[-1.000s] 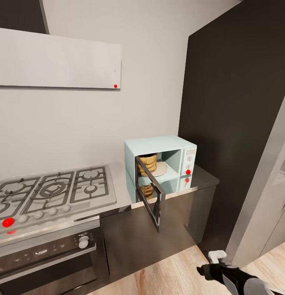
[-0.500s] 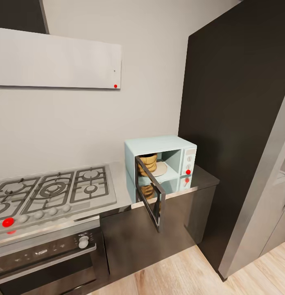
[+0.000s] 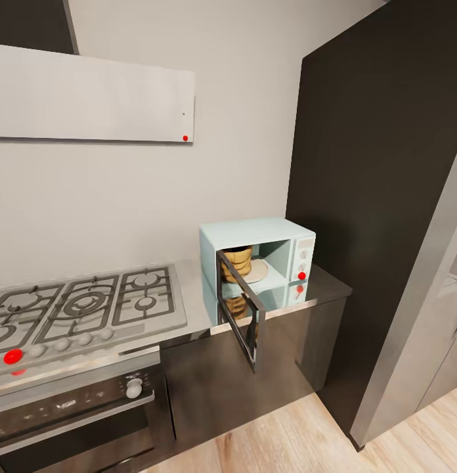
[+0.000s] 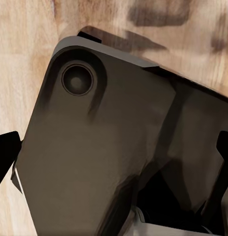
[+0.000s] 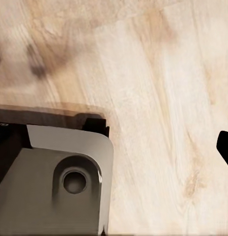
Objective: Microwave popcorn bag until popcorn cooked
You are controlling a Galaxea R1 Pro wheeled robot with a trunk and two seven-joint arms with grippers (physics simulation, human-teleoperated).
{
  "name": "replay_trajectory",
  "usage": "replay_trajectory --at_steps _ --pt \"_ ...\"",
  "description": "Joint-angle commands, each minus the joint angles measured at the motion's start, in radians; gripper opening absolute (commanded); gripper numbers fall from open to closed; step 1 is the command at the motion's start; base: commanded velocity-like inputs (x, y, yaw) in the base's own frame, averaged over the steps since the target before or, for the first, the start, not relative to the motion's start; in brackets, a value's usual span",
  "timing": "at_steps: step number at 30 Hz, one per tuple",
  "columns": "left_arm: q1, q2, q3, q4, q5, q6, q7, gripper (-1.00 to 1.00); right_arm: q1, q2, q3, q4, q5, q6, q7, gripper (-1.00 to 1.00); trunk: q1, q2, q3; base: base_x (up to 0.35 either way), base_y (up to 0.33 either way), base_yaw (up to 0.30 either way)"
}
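Popcorn bag [image 3: 237, 258]: one, inside microwave [image 3: 257, 233], partly hidden behind open door [image 3: 242, 310].
Popcorn: not discernible.
Microwave: one, on tabletop [image 3: 327, 284] beside hob [image 3: 84, 309].
Left end effector [image 4: 114, 152]: tips cut off, spread apart, released.
Right end effector [image 5: 223, 147]: one tip visible; state cannot be told.

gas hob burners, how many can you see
5. On the gas hob: two under the right grate, one large in the middle, two at the left, the nearer one cut off by the picture's edge.
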Motion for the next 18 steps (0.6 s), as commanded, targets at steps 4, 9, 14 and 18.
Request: replay_trajectory --at_steps 4,9,14,18 --pt "0.001 0.000 0.001 -0.002 0.004 -0.001 0.000 1.00 -0.001 -0.001 -0.008 0.002 0.008 0.004 -0.005 1.00 0.000 -0.001 -0.001 0.000 0.000 0.127" --pt "0.001 -0.001 0.000 -0.002 0.004 -0.001 0.000 1.00 -0.001 0.000 -0.008 0.002 0.009 -0.005 -0.006 1.00 0.000 -0.001 -0.001 0.000 0.000 0.248" --pt "0.001 -0.001 0.002 -0.003 0.004 -0.001 0.000 1.00 -0.001 0.001 -0.008 0.002 0.009 -0.007 -0.006 1.00 0.000 -0.001 -0.001 0.000 0.000 0.268" --pt "0.001 -0.001 0.002 -0.002 0.004 -0.001 0.001 1.00 -0.001 0.001 -0.008 0.002 0.009 -0.003 -0.006 1.00 0.000 -0.001 -0.001 0.000 0.000 0.270"
